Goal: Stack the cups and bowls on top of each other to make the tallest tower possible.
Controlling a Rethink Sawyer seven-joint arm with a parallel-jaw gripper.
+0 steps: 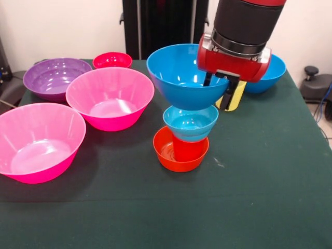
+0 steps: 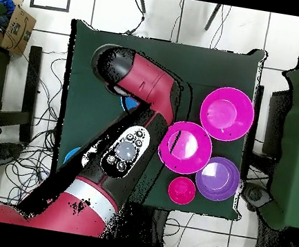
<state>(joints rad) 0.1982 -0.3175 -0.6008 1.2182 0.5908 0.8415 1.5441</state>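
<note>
Your claw (image 1: 224,92) gripped the large blue bowl's (image 1: 179,78) rim above the tower; I counted two pink bowls (image 1: 110,97).

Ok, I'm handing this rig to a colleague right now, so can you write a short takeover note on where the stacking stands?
Gripper: at the rim of the large blue bowl; fingers straddle that rim, open or shut unclear.
Tower: small orange bowl on the table, red cup in it, small light-blue bowl on that, large blue bowl held just above.
Loose: two pink bowls, purple bowl, small red bowl, second blue bowl, yellow cup behind the gripper.
Done: three pieces stacked.
Left: set the large blue bowl on top, release cleanly and add the yellow cup and the other bowls.
</note>
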